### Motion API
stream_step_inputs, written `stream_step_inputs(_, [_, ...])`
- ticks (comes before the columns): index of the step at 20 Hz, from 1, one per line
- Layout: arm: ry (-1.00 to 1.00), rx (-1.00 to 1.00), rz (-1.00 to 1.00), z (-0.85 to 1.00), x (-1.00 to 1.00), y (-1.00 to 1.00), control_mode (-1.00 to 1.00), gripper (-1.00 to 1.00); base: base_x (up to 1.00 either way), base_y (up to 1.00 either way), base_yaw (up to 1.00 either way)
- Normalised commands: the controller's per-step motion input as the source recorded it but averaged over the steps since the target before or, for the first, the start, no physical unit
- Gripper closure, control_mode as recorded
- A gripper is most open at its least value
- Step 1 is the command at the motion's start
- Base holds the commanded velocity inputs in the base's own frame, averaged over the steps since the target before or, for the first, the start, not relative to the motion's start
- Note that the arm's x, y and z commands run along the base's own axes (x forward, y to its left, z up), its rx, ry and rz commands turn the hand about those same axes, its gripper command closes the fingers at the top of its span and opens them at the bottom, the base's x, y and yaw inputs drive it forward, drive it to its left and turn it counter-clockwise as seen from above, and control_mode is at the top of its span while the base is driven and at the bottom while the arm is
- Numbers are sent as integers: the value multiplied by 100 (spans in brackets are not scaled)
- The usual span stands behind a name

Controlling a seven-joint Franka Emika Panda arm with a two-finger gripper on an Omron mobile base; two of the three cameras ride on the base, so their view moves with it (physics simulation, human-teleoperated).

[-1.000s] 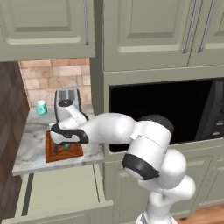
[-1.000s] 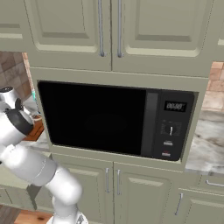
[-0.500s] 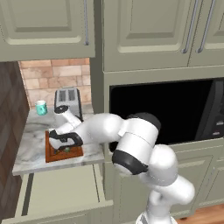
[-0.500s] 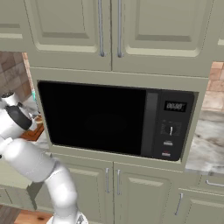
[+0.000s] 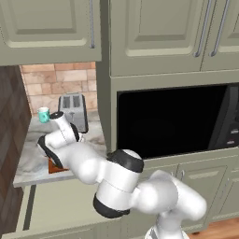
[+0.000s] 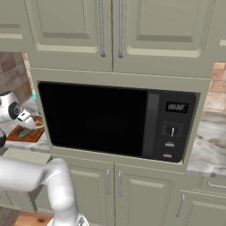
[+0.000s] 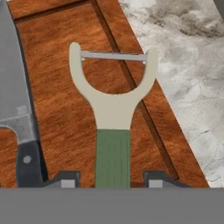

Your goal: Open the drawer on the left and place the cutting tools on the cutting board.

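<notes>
The tool (image 7: 108,183) has just parted, its tips now either side of the peeler's (image 7: 112,131) green handle and clear of it; the peeler lies flat on the board (image 7: 61,113) beside the knife (image 7: 15,87), so placing looks done; drawer (image 5: 60,205) open below the bench (image 5: 32,158).

Under my pincer the cutting board (image 7: 65,113) is reddish-brown wood with visible grain, satin rather than glossy. The peeler (image 7: 113,113) has a matt, ribbed green handle, smooth cream plastic-looking fork and thin metal blade. At three o'clock the counter (image 7: 192,78) looks like mottled grey marble; at nine o'clock the knife (image 7: 17,96) shows dull grey metal.
</notes>
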Motion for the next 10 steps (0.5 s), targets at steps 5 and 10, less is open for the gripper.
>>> stream_step_inputs(5, [0,0,0,21,-10,-4,-100,-100,0,0,0])
stream_step_inputs(10, [-4,0,0,58,-73,-1,-100,-100,0,0,0])
